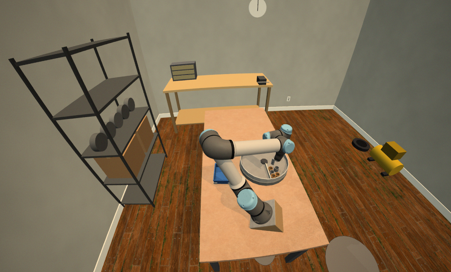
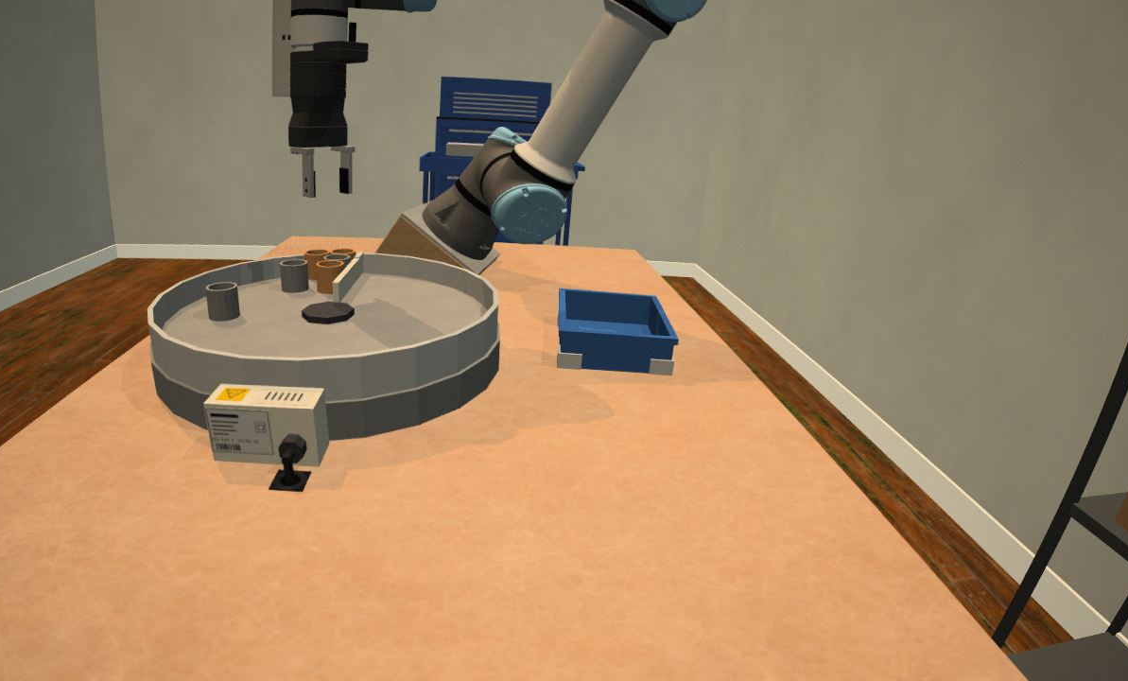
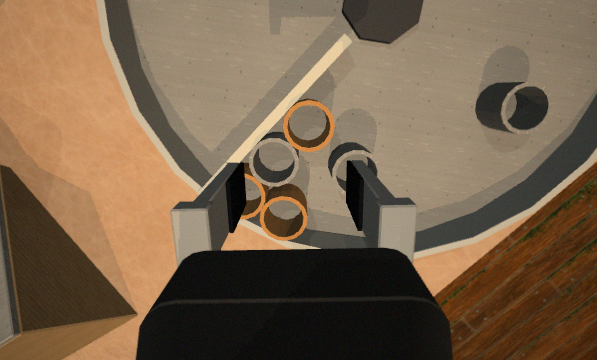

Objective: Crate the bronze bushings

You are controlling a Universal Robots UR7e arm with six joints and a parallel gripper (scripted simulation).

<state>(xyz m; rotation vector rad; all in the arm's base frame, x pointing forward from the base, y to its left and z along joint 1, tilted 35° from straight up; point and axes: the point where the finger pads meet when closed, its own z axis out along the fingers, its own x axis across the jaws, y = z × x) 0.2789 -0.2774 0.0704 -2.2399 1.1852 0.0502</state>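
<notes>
The grey turning table point(image 1: 261, 177) point(image 2: 321, 355) point(image 3: 143, 105) carries the bushings. Three bronze bushings stand by the divider bar point(image 3: 303, 85) point(image 2: 347, 275): one point(image 3: 308, 125) point(image 2: 328, 275) farther in, one point(image 3: 283, 218) near the rim, and one point(image 3: 253, 197) half hidden behind my left finger. Two steel bushings point(image 3: 274, 161) point(image 3: 348, 159) stand among them; a third point(image 3: 513, 107) point(image 2: 222, 300) stands apart. My gripper point(image 3: 295, 182) point(image 2: 324, 182) point(image 1: 276, 158) is open and empty. It hangs well above this cluster. The blue crate point(image 2: 610, 348) point(image 1: 216, 175) stands beside the turning table.
A dark octagonal hub point(image 3: 383, 17) point(image 2: 327, 312) sits at the turning table's centre. A control box point(image 2: 263, 421) with a lever stands at its front. The arm's wedge base point(image 3: 28, 260) point(image 1: 265, 216) stands on the table near the cluster. The floor lies beyond the table edge.
</notes>
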